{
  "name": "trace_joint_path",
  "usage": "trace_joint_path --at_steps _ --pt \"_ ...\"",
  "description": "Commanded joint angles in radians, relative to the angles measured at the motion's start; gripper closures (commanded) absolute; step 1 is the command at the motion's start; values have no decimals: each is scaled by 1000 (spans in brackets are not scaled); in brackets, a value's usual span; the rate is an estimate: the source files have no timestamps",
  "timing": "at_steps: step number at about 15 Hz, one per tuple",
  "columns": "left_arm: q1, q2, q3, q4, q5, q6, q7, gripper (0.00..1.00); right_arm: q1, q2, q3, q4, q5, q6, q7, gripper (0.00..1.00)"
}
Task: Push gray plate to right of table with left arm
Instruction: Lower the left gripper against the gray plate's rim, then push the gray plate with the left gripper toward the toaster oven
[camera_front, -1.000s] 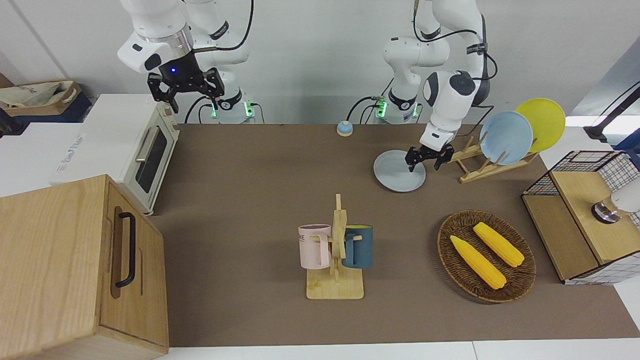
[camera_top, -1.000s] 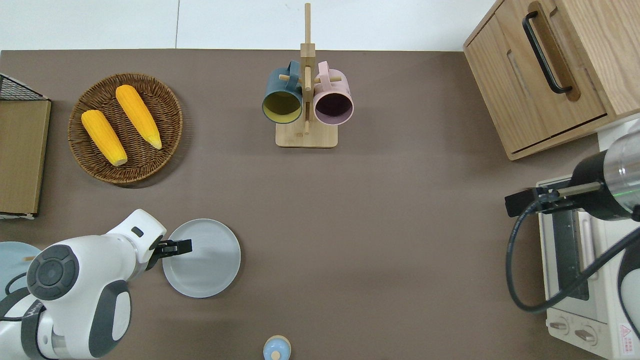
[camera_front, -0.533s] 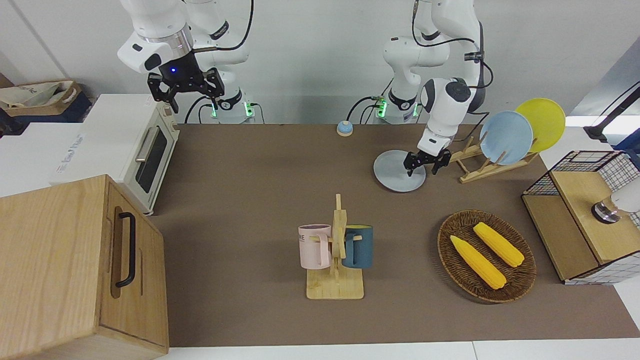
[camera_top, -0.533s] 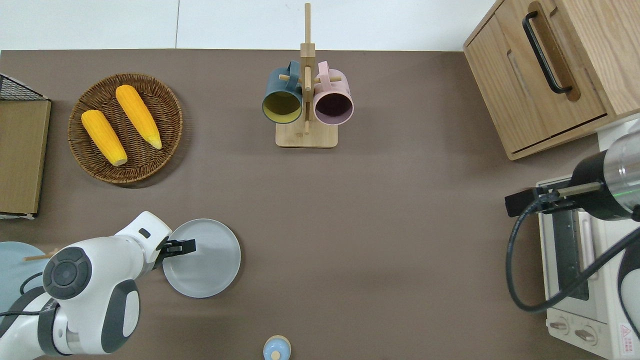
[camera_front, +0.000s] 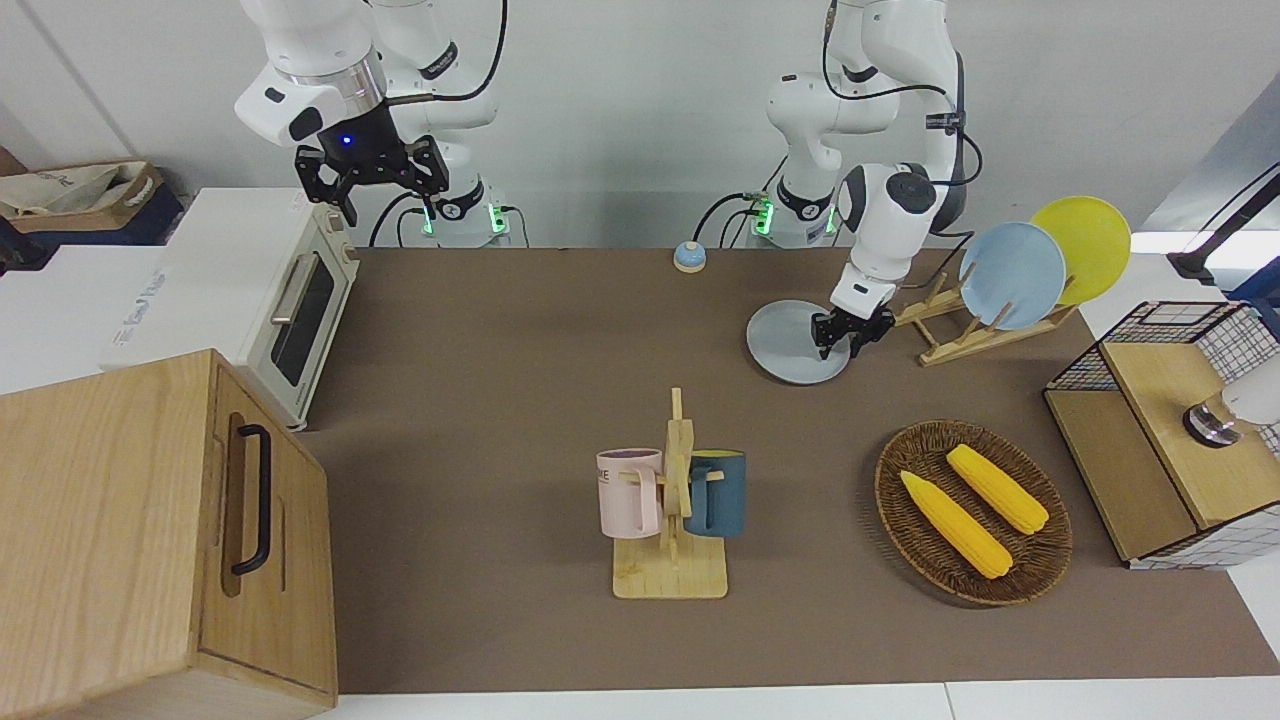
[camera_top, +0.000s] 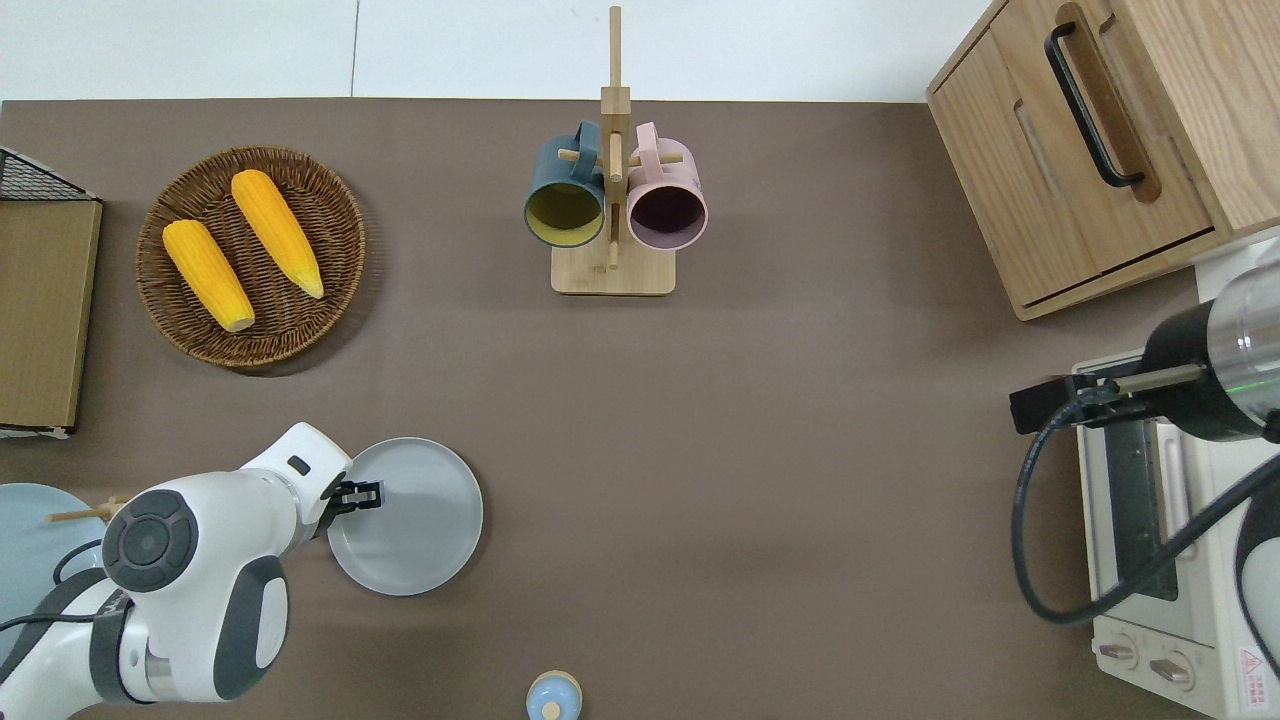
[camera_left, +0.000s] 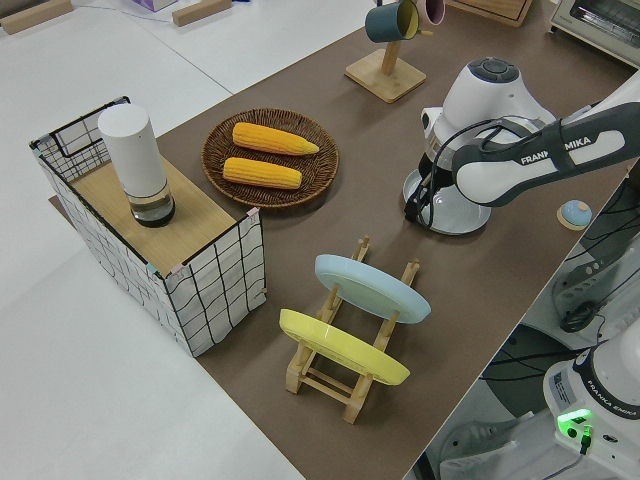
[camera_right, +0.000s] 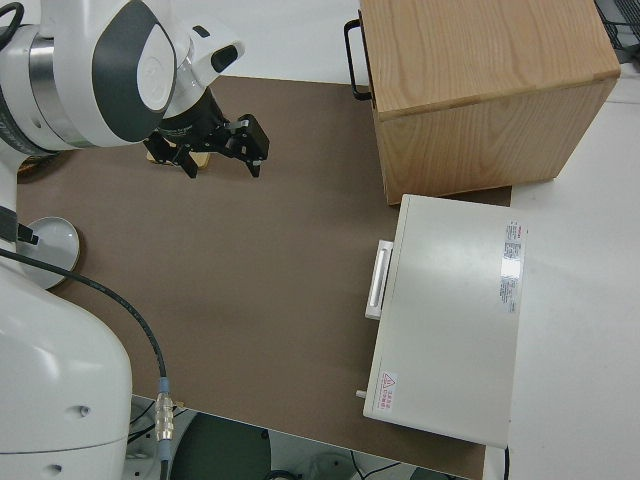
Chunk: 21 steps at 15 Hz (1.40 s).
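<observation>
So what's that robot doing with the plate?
The left arm's gripper is down at the gray plate, at the rim toward the left arm's end of the table. It is closing its fingers to grip the plate by the rim. The plate lies flat on the brown mat, close to the rack holding a blue plate and a yellow plate. The right arm is parked.

White jointed arms (camera_front: 880, 215), black cabling; "FRANKA EMIKA" lettering on one gray link.
</observation>
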Motion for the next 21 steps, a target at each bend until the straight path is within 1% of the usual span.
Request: trace_joint_path --at_steps 1,2,8,10,12,16,17,21 --pt "2 -3 -7 -15 19 27 -22 901 -20 -6 15 4 10 -13 0 17" --pt "2 -3 -8 -15 19 27 -22 999 -20 -6 15 4 10 -13 1 17" --pt "4 13 -21 -15 19 28 -24 1000 -20 -6 15 4 10 -13 0 17" --pt "4 20 -28 -15 19 28 -53 1000 -20 -6 15 4 10 -13 0 17" --pt "18 25 -63 -12 19 30 -100 1000 -20 -6 15 4 10 -13 0 17" --pt "2 25 -85 -4 19 28 -197 1000 -20 -6 13 4 10 -14 0 17" --pt "2 25 -111 -3 19 28 -233 1000 -20 -6 15 4 10 -13 1 17" --pt "2 26 -177 14 19 19 -350 1000 -20 -6 15 4 10 -13 0 17"
